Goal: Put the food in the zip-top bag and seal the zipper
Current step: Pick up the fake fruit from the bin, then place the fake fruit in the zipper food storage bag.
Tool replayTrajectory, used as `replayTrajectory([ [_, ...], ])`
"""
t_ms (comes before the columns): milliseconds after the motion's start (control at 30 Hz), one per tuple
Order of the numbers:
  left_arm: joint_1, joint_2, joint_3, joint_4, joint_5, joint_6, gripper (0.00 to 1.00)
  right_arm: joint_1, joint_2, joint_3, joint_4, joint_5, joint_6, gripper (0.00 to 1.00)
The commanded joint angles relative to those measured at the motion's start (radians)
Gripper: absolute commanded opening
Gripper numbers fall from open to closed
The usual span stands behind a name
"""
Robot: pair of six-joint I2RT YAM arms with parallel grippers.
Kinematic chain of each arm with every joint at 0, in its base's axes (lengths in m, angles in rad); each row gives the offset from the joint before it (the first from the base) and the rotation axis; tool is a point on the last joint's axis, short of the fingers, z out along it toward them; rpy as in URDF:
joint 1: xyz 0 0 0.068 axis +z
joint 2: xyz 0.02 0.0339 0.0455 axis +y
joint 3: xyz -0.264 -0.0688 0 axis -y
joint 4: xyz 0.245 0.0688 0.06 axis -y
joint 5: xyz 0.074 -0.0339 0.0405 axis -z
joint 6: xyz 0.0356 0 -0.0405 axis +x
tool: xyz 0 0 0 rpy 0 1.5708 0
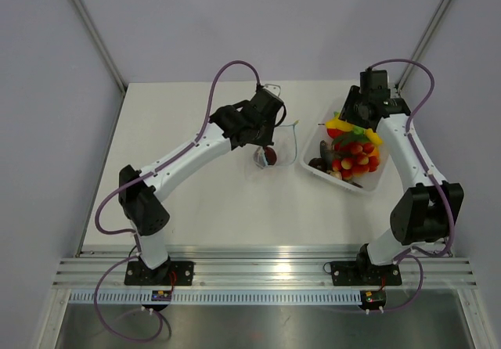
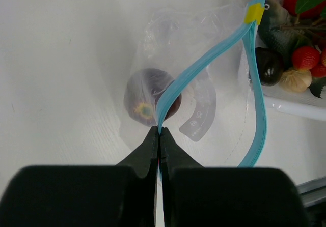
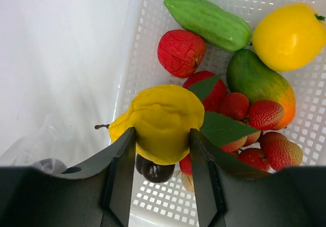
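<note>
The clear zip-top bag [image 2: 204, 79] hangs above the white table, its blue-teal zipper [image 2: 214, 54] spread open, a yellow slider [image 2: 253, 14] at the far end. A dark maroon fruit [image 2: 147, 97] lies inside it. My left gripper [image 2: 160, 133] is shut on the near zipper strip and holds the mouth up; in the top view it is at the bag [image 1: 270, 149]. My right gripper [image 3: 162, 140] is shut on a yellow fruit [image 3: 163, 120] and holds it over the tub's left end, also in the top view [image 1: 338, 122].
A white perforated tub [image 3: 127, 74] holds a green gourd [image 3: 209, 22], a red fruit [image 3: 181, 53], a yellow fruit [image 3: 289, 36], a green-orange mango [image 3: 257, 82], strawberries and a dark plum [image 3: 155, 170]. In the top view the tub [image 1: 313, 165] stands right of the bag.
</note>
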Motion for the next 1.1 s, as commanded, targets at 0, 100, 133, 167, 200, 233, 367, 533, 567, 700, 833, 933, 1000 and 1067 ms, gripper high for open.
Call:
replayTrajectory([
  [0, 0.0, 0.048, 0.08, 0.025, 0.053, 0.015, 0.0, 0.001, -0.08, 0.045, -0.011, -0.027, 0.015, 0.16],
  [100, 0.0, 0.086, 0.126, 0.03, 0.076, 0.011, 0.0, 0.0, -0.124, 0.028, -0.01, -0.068, 0.027, 0.15],
  [133, 0.0, 0.099, 0.137, 0.03, 0.081, 0.011, 0.0, 0.001, -0.138, 0.009, -0.004, -0.084, 0.033, 0.15],
  [167, 0.0, 0.108, 0.159, 0.03, 0.088, 0.012, 0.0, 0.003, -0.149, 0.0, 0.001, -0.098, 0.036, 0.15],
  [200, 0.001, 0.117, 0.169, 0.028, 0.096, 0.012, 0.0, 0.001, -0.171, -0.009, 0.004, -0.134, 0.038, 0.15],
  [233, 0.005, 0.137, 0.18, 0.027, 0.104, 0.011, 0.0, 0.003, -0.179, -0.023, 0.004, -0.148, 0.041, 0.14],
  [367, 0.009, 0.169, 0.209, 0.028, 0.134, 0.012, 0.0, 0.008, -0.23, -0.066, 0.007, -0.22, 0.045, 0.14],
  [533, 0.015, 0.186, 0.202, 0.038, 0.167, 0.015, 0.0, 0.096, -0.288, -0.12, 0.045, -0.285, 0.064, 0.15],
  [567, 0.015, 0.185, 0.199, 0.039, 0.174, 0.015, 0.0, 0.118, -0.288, -0.12, 0.045, -0.273, 0.065, 0.15],
  [700, 0.018, 0.178, 0.179, 0.047, 0.19, 0.014, 0.0, 0.215, -0.247, -0.12, 0.044, -0.202, 0.074, 0.15],
  [833, 0.02, 0.162, 0.157, 0.051, 0.194, 0.014, 0.0, 0.259, -0.219, -0.129, 0.062, -0.182, 0.099, 0.15],
  [933, 0.026, 0.148, 0.131, 0.067, 0.214, 0.009, 0.0, 0.276, -0.202, -0.135, 0.062, -0.174, 0.107, 0.15],
  [1000, 0.028, 0.142, 0.117, 0.079, 0.226, 0.005, 0.0, 0.284, -0.187, -0.141, 0.067, -0.174, 0.107, 0.14],
  [1067, 0.029, 0.137, 0.113, 0.084, 0.24, 0.0, 0.0, 0.291, -0.178, -0.158, 0.07, -0.17, 0.11, 0.14],
])
